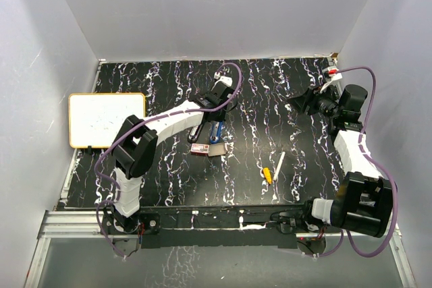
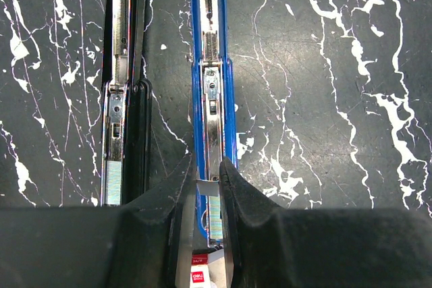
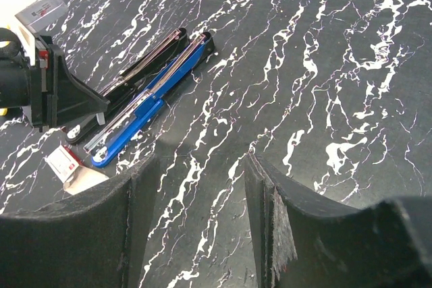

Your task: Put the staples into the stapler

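Note:
A blue stapler [image 2: 212,65] lies opened flat on the black marbled table, its metal magazine channel facing up. A black stapler [image 2: 121,99] lies open just to its left. My left gripper [image 2: 207,163] hovers over the near end of the blue stapler's channel, shut on a short silver strip of staples [image 2: 208,189]. More staples [image 2: 214,219] sit in the channel below it. The red-and-white staples box [image 1: 199,148] rests just in front of the staplers, its tan tray [image 1: 216,148] beside it. My right gripper [image 3: 202,158] hangs open and empty, far right of the staplers [image 3: 148,102].
A white pen [image 1: 278,165] and a small yellow piece [image 1: 268,175] lie right of the box. A yellow-rimmed whiteboard [image 1: 106,119] lies at the table's left edge. White walls close in on three sides.

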You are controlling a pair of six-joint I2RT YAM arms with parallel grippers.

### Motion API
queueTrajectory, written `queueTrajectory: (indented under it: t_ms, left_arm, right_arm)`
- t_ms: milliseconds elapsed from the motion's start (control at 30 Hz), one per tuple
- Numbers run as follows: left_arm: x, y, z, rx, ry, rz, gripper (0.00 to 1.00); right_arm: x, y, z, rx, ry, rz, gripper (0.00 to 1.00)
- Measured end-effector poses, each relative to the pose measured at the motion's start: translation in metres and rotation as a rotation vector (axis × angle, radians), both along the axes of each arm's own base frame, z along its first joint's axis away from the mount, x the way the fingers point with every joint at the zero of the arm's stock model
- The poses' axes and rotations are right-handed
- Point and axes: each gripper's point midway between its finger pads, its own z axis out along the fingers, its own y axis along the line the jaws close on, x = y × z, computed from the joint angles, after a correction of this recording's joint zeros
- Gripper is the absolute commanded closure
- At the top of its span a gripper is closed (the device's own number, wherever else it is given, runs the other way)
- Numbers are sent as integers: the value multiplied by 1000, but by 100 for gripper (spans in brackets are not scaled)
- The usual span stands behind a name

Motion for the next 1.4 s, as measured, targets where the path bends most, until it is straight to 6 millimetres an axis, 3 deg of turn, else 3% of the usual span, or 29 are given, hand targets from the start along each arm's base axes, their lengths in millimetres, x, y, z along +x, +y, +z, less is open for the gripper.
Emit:
queueTrajectory:
  t_ms: [400, 733, 1400]
  left_arm:
    - [1, -4, 0, 6, -9, 0, 100]
    - [0, -6, -15, 28, 13, -4, 100]
    - [0, -6, -15, 28, 11, -4, 100]
  right_arm:
    - [-1, 1, -4, 7, 8, 2, 45]
    - [-1, 0, -4, 22, 20, -9, 44]
    - [0, 0, -1, 21, 8, -9, 43]
